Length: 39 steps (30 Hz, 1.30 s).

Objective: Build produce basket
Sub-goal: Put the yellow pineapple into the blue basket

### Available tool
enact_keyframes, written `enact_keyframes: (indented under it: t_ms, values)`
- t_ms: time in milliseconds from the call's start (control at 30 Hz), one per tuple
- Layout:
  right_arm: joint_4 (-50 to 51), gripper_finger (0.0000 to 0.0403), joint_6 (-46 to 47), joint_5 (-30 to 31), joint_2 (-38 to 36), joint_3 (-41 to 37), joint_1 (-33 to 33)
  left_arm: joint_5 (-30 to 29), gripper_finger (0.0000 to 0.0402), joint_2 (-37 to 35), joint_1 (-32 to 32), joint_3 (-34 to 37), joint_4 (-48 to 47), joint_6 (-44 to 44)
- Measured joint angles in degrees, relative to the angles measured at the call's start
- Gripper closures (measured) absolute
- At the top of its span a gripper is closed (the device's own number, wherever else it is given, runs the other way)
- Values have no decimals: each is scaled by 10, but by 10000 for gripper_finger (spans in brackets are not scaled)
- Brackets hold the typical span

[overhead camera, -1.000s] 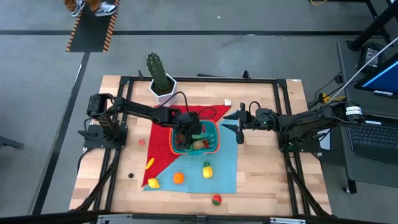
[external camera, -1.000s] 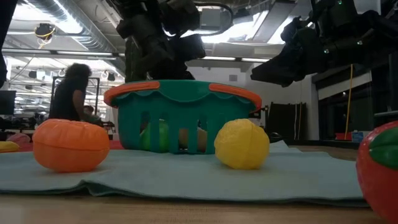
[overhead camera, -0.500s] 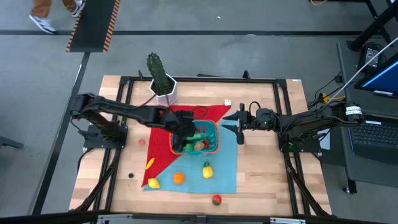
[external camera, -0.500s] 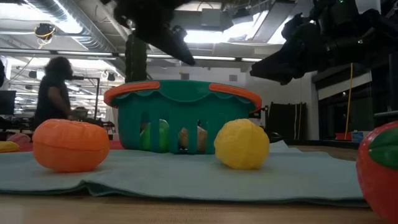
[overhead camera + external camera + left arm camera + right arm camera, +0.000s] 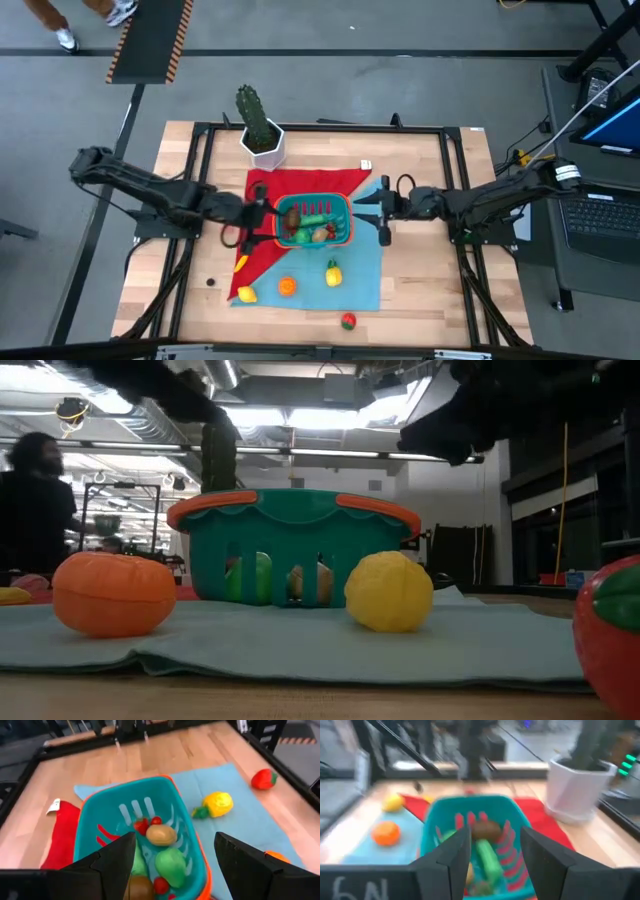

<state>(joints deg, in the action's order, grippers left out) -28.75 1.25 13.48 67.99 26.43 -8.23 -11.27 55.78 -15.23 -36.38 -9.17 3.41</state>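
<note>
Basket [image 5: 313, 220] sits mid-table on the red/blue cloth [image 5: 365, 270], several produce pieces inside: brown potato [image 5: 161, 834], green ones, small red bits. Left gripper [image 5: 262, 217] is just beside the basket's left end, fingers spread, nothing between them. Right gripper [image 5: 381, 206] hovers just off the basket's right end, jaws parted and empty. Loose on the cloth: orange [image 5: 287, 285], lemon [image 5: 333, 272], a yellow piece [image 5: 246, 294]. Strawberry [image 5: 347, 321] lies on bare wood near the front edge. Cactus pot [image 5: 262, 142] at the back. A person [image 5: 35, 500] stands in the room behind
</note>
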Motion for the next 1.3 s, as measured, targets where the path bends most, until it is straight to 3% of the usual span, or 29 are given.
enact_keyframes:
  t_ms: [200, 400, 600, 733, 1067, 1300]
  values:
    - [138, 230, 56, 107, 1, 78, -89, -69, 133, -99, -61, 73, 26, -18]
    - [165, 230, 136, 242, 33, 110, -184, -77, 138, -166, -103, 115, 26, -19]
    - [193, 230, 175, 354, 143, 215, -260, -76, 134, -206, -139, 135, 22, -18]
    - [296, 230, 253, 392, 235, 323, -279, -76, 138, -222, -162, 141, 7, -18]
    - [604, 230, 532, 412, 421, 615, -284, -76, 137, -226, -215, 143, -25, -15]
    - [830, 230, 742, 339, 527, 787, -279, -75, 134, -226, -244, 143, -35, -13]
